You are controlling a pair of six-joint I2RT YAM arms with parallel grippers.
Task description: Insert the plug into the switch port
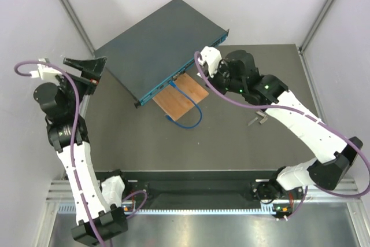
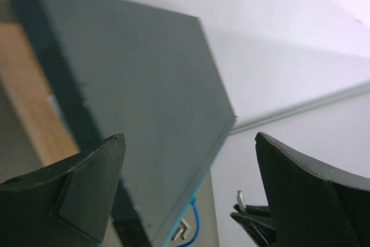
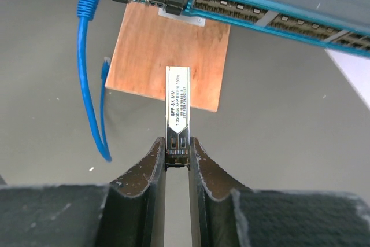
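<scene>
The switch (image 1: 156, 44) is a dark blue-teal box lying slantwise at the back, its lighter teal port face (image 3: 277, 18) turned toward the table. My right gripper (image 3: 177, 148) is shut on the plug (image 3: 177, 105), a slim silver labelled module, by its rear end. The plug points at the port face and stops a short way in front of it, above the wooden board (image 3: 167, 56). My left gripper (image 1: 98, 70) stands wide open at the switch's left corner, its fingers (image 2: 87, 189) holding nothing, and the switch (image 2: 139, 114) fills the view beyond them.
A blue cable (image 3: 87, 85) is plugged into a port left of the middle of the face and loops over the table (image 1: 191, 117). A small metal piece (image 1: 261, 120) lies on the dark mat under the right arm. Frame posts and white walls surround the table.
</scene>
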